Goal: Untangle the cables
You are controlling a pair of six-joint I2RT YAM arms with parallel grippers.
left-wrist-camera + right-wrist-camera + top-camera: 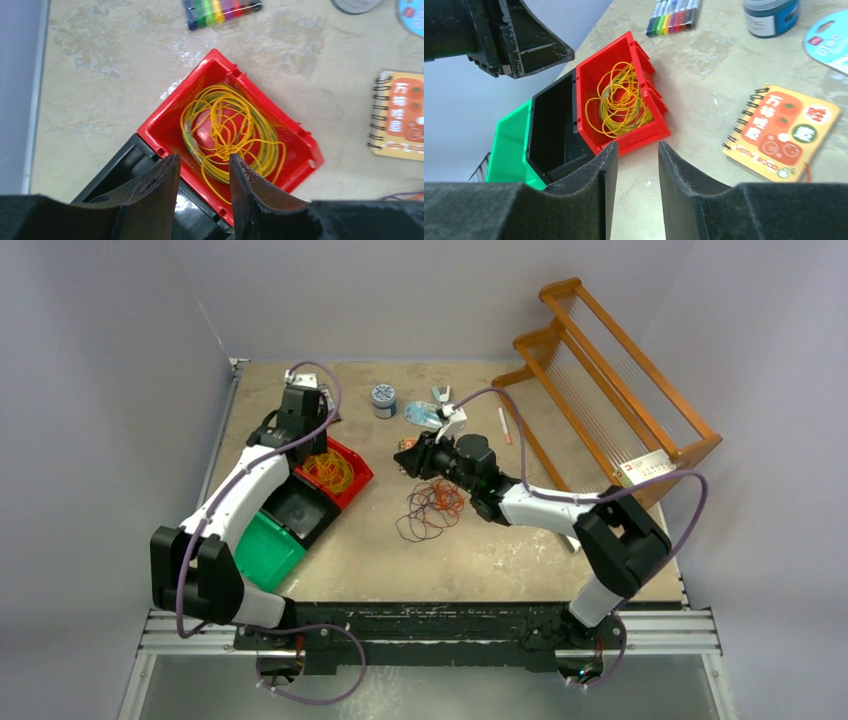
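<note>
At the worktop's [500,550] left edge, thin yellow cables [225,125] fill the red plastic bin [172,97] — my left gripper [202,164] and right gripper [634,150] half-open, empty; purple-orange wire tangle [432,508] needs single-strand pinching next.

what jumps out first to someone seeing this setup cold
The bright red bin at the left of the table, holding a coil of yellow cables. Next, the loose purple and orange tangle lying mid-table, and the big wooden rack at the far right.
</note>
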